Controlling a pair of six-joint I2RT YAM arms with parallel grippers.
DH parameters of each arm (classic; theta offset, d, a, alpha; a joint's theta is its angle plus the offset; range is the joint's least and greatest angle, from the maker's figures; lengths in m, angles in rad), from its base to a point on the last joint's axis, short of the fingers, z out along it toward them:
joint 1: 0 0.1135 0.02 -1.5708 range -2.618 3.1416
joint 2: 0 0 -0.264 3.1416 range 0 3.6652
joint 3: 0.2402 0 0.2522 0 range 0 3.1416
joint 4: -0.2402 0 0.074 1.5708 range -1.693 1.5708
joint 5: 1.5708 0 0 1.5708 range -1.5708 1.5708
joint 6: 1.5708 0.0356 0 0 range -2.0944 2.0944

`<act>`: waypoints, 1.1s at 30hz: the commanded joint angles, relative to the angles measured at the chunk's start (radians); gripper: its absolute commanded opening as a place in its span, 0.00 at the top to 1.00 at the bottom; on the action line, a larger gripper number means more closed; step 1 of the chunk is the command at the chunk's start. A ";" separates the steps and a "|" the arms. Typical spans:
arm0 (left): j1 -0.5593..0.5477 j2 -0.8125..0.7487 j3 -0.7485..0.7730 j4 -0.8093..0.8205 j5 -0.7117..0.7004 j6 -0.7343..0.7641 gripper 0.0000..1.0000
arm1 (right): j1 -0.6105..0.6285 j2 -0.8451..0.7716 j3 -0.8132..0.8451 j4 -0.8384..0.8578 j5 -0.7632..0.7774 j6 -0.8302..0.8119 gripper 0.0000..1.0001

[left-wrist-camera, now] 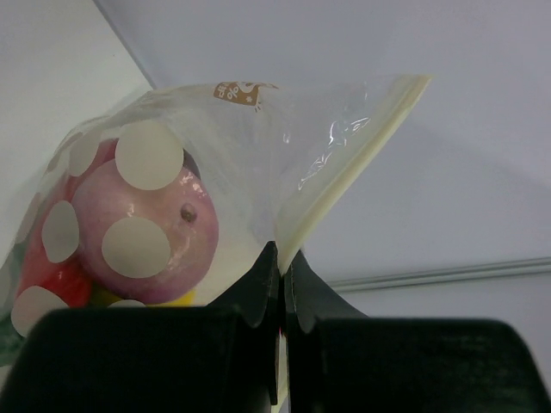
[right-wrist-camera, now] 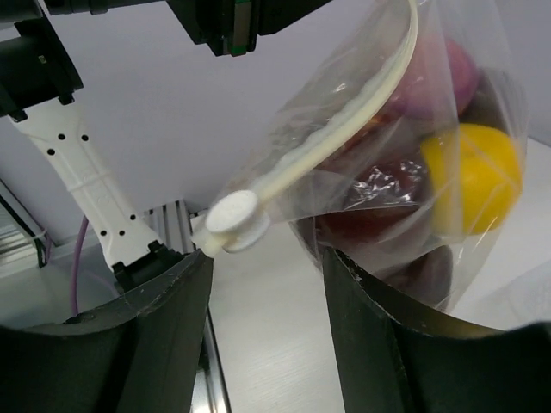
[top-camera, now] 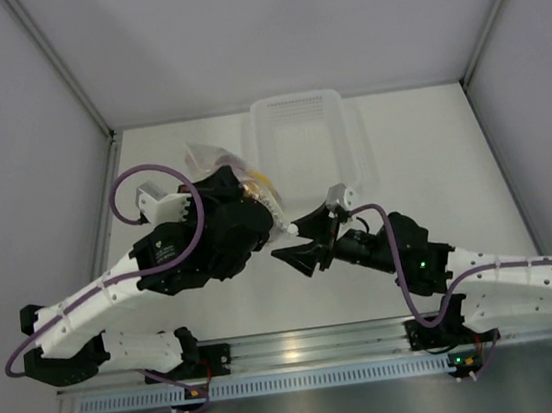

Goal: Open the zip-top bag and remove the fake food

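1. The left gripper (left-wrist-camera: 281, 262) is clamped tight on the bag (left-wrist-camera: 258, 146) at the end of its zip strip (right-wrist-camera: 344, 138). The bag rises just beyond its fingers, bulging with food (right-wrist-camera: 379, 211), and the onion (left-wrist-camera: 146, 228) presses on the film.
2. The right gripper (right-wrist-camera: 267, 256) has its jaws apart and grips nothing. The white slider (right-wrist-camera: 234, 220) sits just ahead, between the fingertips, and seems to touch neither.
3. Risk: the jaws close off-centre and the round slider squirts out. Or they pinch film beside it, and a pull then drags the whole bag, not the zip.
4. Risk: the left grip is a thin pinch on slick plastic. A hard tug along the strip could strip it free, and the loaded bag drops.
5. Risk: the yellow fruit (right-wrist-camera: 473, 176) and its neighbours hang heavy off to one side of the right fingers. A swing could twist the strip out of line with the jaws.
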 commanded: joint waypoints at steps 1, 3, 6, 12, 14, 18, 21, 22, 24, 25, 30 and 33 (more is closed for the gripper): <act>0.001 -0.014 -0.018 0.036 -0.065 -0.087 1.00 | 0.021 0.006 0.066 0.077 0.026 0.113 0.45; 0.001 -0.013 -0.030 0.038 -0.060 -0.107 1.00 | 0.020 -0.009 0.065 0.080 0.027 0.139 0.44; 0.001 -0.019 -0.053 0.036 -0.046 -0.139 1.00 | 0.021 -0.028 0.052 0.086 0.062 0.152 0.41; 0.001 -0.016 -0.068 0.039 -0.016 -0.175 1.00 | 0.007 0.011 0.066 0.080 0.207 0.116 0.66; -0.001 -0.014 -0.071 0.039 -0.014 -0.179 1.00 | -0.011 0.027 0.081 0.059 0.219 0.113 0.65; -0.001 -0.019 -0.074 0.039 -0.002 -0.182 1.00 | -0.040 0.050 0.103 0.037 0.216 0.100 0.64; 0.001 -0.025 -0.084 0.039 0.007 -0.192 1.00 | -0.059 0.052 0.106 0.040 0.217 0.100 0.72; -0.001 -0.028 -0.085 0.039 0.013 -0.193 1.00 | -0.066 0.052 0.109 0.037 0.224 0.090 0.79; -0.001 -0.030 -0.088 0.039 0.021 -0.193 1.00 | -0.068 0.051 0.115 0.026 0.243 0.074 0.94; -0.001 -0.036 -0.094 0.039 0.023 -0.193 1.00 | -0.069 0.049 0.114 0.023 0.250 0.051 0.96; -0.001 -0.082 -0.128 0.042 0.041 -0.164 1.00 | -0.077 0.012 0.108 -0.023 0.283 -0.052 1.00; -0.001 -0.121 -0.147 0.042 0.052 -0.092 1.00 | -0.083 -0.014 0.134 -0.141 0.251 -0.145 1.00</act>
